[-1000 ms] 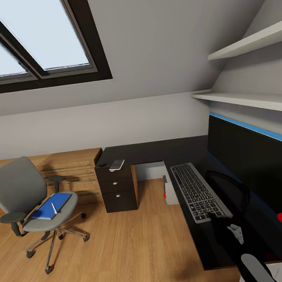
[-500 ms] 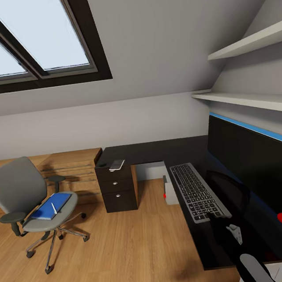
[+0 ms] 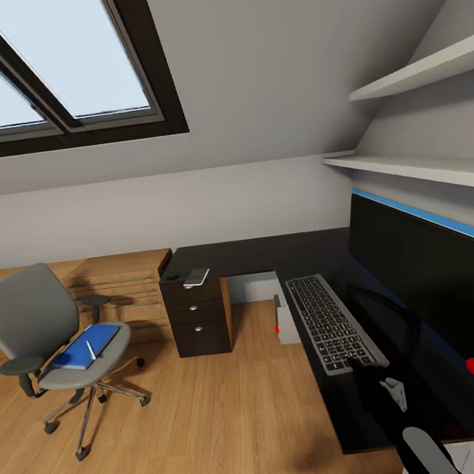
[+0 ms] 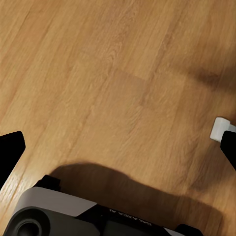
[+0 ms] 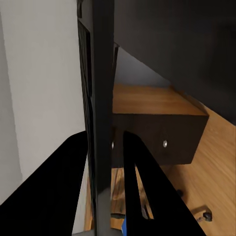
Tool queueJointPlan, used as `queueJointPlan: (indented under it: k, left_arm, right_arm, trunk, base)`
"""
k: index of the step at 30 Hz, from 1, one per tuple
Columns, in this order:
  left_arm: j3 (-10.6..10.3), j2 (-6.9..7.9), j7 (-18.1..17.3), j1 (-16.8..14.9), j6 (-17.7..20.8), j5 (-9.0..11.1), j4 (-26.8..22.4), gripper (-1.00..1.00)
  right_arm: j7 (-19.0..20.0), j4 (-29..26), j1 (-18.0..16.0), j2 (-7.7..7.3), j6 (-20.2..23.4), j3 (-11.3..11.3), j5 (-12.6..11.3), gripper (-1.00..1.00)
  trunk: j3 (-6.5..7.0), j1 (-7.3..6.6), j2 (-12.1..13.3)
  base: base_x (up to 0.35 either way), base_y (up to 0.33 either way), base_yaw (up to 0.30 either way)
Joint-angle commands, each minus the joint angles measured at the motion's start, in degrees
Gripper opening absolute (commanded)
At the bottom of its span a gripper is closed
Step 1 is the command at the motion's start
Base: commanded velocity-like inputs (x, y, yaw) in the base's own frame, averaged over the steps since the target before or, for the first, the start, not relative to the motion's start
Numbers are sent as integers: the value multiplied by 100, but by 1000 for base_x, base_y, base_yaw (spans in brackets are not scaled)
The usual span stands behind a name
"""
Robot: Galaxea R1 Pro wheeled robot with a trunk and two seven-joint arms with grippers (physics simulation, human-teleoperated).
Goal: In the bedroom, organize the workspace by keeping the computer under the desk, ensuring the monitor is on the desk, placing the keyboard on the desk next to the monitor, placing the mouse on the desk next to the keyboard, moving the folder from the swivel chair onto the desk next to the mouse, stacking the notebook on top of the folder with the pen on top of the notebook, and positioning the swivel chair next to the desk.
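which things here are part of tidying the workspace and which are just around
Part of the job: desk, monitor, keyboard, computer, swivel chair, folder, pen, notebook, mouse, right gripper closed on the keyboard's edge.

Just around: skylight, wall shelves, light-wood chest of drawers, wood floor.

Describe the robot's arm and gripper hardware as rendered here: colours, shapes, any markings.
In the head view, the right arm is a rounded pale grey link on a black section, with a small light grey gripper. In the right wrist view, its fingers are flat, matte black and tapered. In the left wrist view, the left gripper has black fingers on a grey-and-black body with faint, unreadable lettering. No cables visible.
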Motion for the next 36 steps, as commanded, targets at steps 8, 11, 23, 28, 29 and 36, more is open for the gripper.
queueJointPlan:
  k: [8,11,23,28,29,36]
  left_arm:
    - [-9,3,38,-1,17,44,-12,100]
    - [-9,3,38,-1,17,43,-12,100]
    - [-9,3,38,-1,17,37,-12,100]
    - [-9,3,38,-1,17,33,-12,100]
    - [-9,3,38,-1,17,33,-12,100]
    - [-9,3,38,-1,17,40,-12,100]
  right_arm:
    - [-225,171,-3,-6,30,-67,-58,-100]
    - [-263,180,-3,-7,30,-105,-84,-100]
    - [-291,193,-3,-7,30,-200,-118,-100]
    - [-340,193,-3,-7,30,-201,-119,-100]
    - [-371,193,-3,-7,28,-203,-119,-100]
    - [-439,194,-7,-7,22,-206,-119,-100]
  trunk:
    - [-6,1,-5]
    - [-6,1,-5]
    - [-6,1,-5]
    - [-6,1,-5]
    - [-6,1,-5]
    - [-6,1,-5]
  base:
    - [0,0,0]
    - [0,0,0]
    - [5,-9,0]
    - [65,-78,0]
    - [30,-35,0]
    - [11,-12,0]
